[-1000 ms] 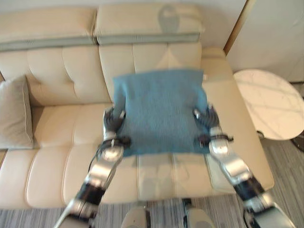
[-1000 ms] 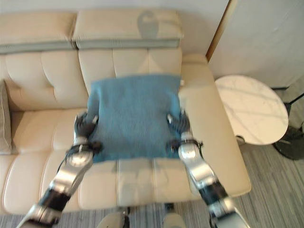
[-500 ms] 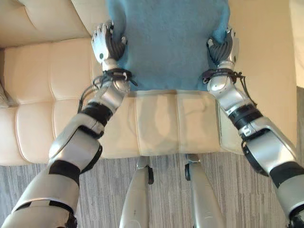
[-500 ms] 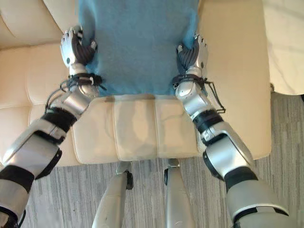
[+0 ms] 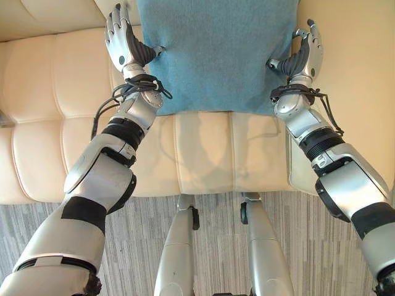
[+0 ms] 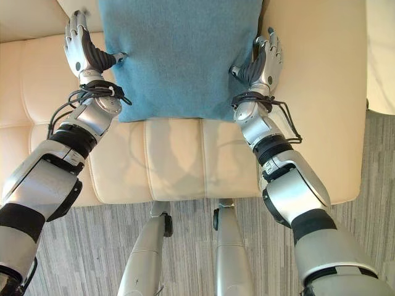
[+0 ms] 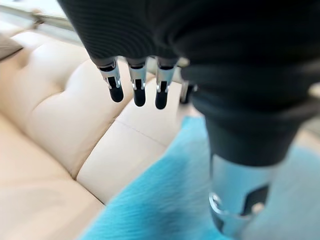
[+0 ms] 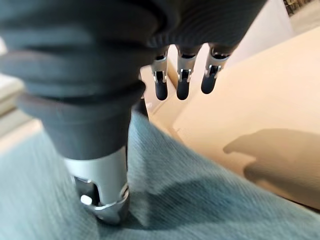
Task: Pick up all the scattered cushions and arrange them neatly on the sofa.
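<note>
Both hands flank a blue cushion [image 5: 216,52] that leans against the backrest on the seat of a cream leather sofa [image 5: 55,86], its near edge running across well back from the seat's front edge. From the cushion's centre the left hand [image 5: 123,46] sits at about nine o'clock and the right hand [image 5: 303,54] at about three o'clock. Each hand has its fingers held straight and spread away from the cushion, out over the bare leather, so neither one is closed round the fabric. On the left, the thumb [image 5: 154,50] reaches toward the cushion's side edge and meets it; in the left wrist view the dark-tipped fingers [image 7: 137,95] hang free above the tufted seat while the thumb [image 7: 235,210] lies down against the blue cloth. On the right, the thumb [image 6: 237,71] likewise touches the cushion's side edge, and the right wrist view shows the fingers [image 8: 182,87] extended over the tan leather with the thumb [image 8: 102,200] pressing into the cloth, which dimples around it. Past the sofa's front, at six o'clock from the cushion, lies grey striped flooring [image 5: 142,234].
</note>
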You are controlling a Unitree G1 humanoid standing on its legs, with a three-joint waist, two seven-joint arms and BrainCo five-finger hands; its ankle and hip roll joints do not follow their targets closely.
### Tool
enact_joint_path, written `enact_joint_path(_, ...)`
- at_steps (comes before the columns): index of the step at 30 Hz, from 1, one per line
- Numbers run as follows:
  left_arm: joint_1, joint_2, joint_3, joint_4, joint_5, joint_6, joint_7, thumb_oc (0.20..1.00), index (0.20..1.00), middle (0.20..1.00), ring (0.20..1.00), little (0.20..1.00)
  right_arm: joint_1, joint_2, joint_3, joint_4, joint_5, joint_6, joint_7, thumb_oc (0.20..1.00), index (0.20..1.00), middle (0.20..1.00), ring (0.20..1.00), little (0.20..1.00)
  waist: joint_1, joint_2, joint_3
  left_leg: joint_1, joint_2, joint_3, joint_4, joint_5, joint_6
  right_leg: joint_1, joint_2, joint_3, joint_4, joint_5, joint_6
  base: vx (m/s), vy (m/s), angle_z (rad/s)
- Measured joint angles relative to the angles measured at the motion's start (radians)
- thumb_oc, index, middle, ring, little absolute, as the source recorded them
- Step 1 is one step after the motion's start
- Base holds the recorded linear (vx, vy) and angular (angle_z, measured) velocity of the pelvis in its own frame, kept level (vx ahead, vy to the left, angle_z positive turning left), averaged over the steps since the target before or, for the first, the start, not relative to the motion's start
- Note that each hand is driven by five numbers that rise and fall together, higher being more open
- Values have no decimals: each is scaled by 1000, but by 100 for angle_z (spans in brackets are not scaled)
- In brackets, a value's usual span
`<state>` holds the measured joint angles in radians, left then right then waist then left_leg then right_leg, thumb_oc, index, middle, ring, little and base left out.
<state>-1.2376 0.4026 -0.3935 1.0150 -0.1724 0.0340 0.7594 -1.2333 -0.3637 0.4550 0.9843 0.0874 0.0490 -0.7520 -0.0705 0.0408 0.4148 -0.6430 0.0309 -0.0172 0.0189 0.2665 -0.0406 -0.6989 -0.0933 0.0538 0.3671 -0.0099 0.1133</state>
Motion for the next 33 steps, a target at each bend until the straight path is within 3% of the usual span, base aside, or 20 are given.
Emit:
enact_joint_path(3, 146, 12, 60, -100, -229, -78, -145, 1000, 1000, 1000, 1000, 1000, 102, 16, -106, -104, 147, -32, 102, 1000, 1000, 1000, 1000, 1000, 0, -5, -5, 76, 9, 1, -10, -37, -2, 78, 2, 2, -28, -28, -5, 82, 56, -8)
enact_joint_path(5, 378, 58, 130, -237, -370, -109, -288, 1000, 1000, 1000, 1000, 1000, 303, 19, -191, -187, 266, -59, 222, 1000, 1000, 1000, 1000, 1000, 2, -8, -7, 173, 19, 23, -27, -53, -1, 211, 7, -4, -130, 7, -3, 113, 84, -21)
enact_joint_path(7, 515, 67, 177, -265, -398, -109, -344, 1000, 1000, 1000, 1000, 1000, 439, 13, -210, -205, 317, -53, 293, 1000, 1000, 1000, 1000, 1000, 9, -10, -18, 244, 20, 35, -59, -56, 3, 300, 6, -2, -209, 46, 13, 113, 82, -18)
enact_joint_path(10, 814, 54, 280, -338, -395, -112, -415, 1000, 1000, 1000, 1000, 1000, 745, 38, -272, -272, 348, -49, 404, 1000, 1000, 1000, 1000, 1000, 10, -41, -57, 375, 12, 62, -100, -74, 3, 478, -11, -4, -368, 107, 4, 117, 160, -12)
enact_joint_path(13, 972, 32, 348, -308, -386, -79, -466, 1000, 1000, 1000, 1000, 1000, 912, 82, -306, -253, 360, -27, 490, 1000, 1000, 1000, 1000, 1000, 7, -76, -126, 433, -1, 65, -100, -92, 10, 572, -22, -9, -441, 125, 3, 22, 179, -1)
enact_joint_path(17, 1075, -21, 384, -206, -344, -59, -519, 1000, 1000, 1000, 1000, 1000, 1008, 103, -351, -173, 315, -21, 557, 1000, 1000, 1000, 1000, 1000, 4, -90, -205, 517, -2, 85, -105, -133, 11, 648, -26, -23, -448, 126, 4, -34, 174, -12)
enact_joint_path(20, 1136, -61, 345, -77, -262, -29, -558, 1000, 1000, 1000, 1000, 1000, 1089, 119, -393, -55, 287, -18, 568, 1000, 1000, 1000, 1000, 1000, -10, -97, -285, 560, -11, 95, -108, -156, 24, 681, -35, -27, -448, 125, 5, -91, 169, -15)
enact_joint_path(25, 1190, -92, 345, 44, -191, -2, -588, 1000, 1000, 1000, 1000, 1000, 1161, 158, -387, 85, 240, 7, 588, 1000, 1000, 1000, 1000, 1000, -16, -116, -305, 591, -16, 152, -106, -156, 26, 650, -39, -44, -390, 128, 2, -147, 77, -37)
enact_joint_path(26, 1193, -94, 340, 62, -160, -6, -595, 1000, 1000, 1000, 1000, 1000, 1167, 168, -386, 112, 213, 6, 593, 1000, 1000, 1000, 1000, 1000, -16, -123, -310, 594, -16, 174, -102, -156, 27, 627, -52, -93, -382, 120, -15, -213, 29, -46)
enact_joint_path(28, 1215, -109, 317, 88, -121, 0, -603, 1000, 1000, 1000, 1000, 1000, 1169, 162, -383, 154, 181, 19, 605, 1000, 1000, 1000, 1000, 1000, -12, -89, -304, 591, 25, 193, -109, -153, 36, 634, -51, -162, -371, 50, 21, -152, 4, -47)
enact_joint_path(29, 1230, -121, 316, 86, -117, 0, -608, 1000, 1000, 1000, 1000, 1000, 1168, 152, -383, 181, 163, 24, 614, 1000, 1000, 1000, 1000, 1000, -8, -40, -293, 590, 73, 196, -109, -144, 48, 607, -17, -199, -212, -3, 4, -165, -62, -22)
enact_joint_path(30, 1240, -121, 308, 86, -112, -1, -613, 1000, 1000, 1000, 1000, 1000, 1174, 151, -383, 200, 146, 27, 623, 1000, 1000, 1000, 1000, 1000, 2, -20, -294, 594, 98, 192, -108, -144, 47, 605, 3, -227, -35, -95, -3, -165, -62, -10)
enact_joint_path(32, 1264, -98, 306, 88, -110, 0, -616, 1000, 1000, 1000, 1000, 1000, 1173, 154, -383, 210, 143, 24, 633, 1000, 1000, 1000, 1000, 1000, 15, -56, -315, 592, 91, 203, -108, -137, 48, 631, -8, -244, 72, -177, -26, -155, -97, -7)
enact_joint_path(33, 1276, -91, 306, 89, -109, 2, -616, 1000, 1000, 1000, 1000, 1000, 1174, 154, -385, 210, 138, 21, 633, 1000, 1000, 1000, 1000, 1000, 22, -69, -323, 591, 91, 218, -108, -128, 50, 653, -11, -252, 74, -187, -33, -202, -146, -30)
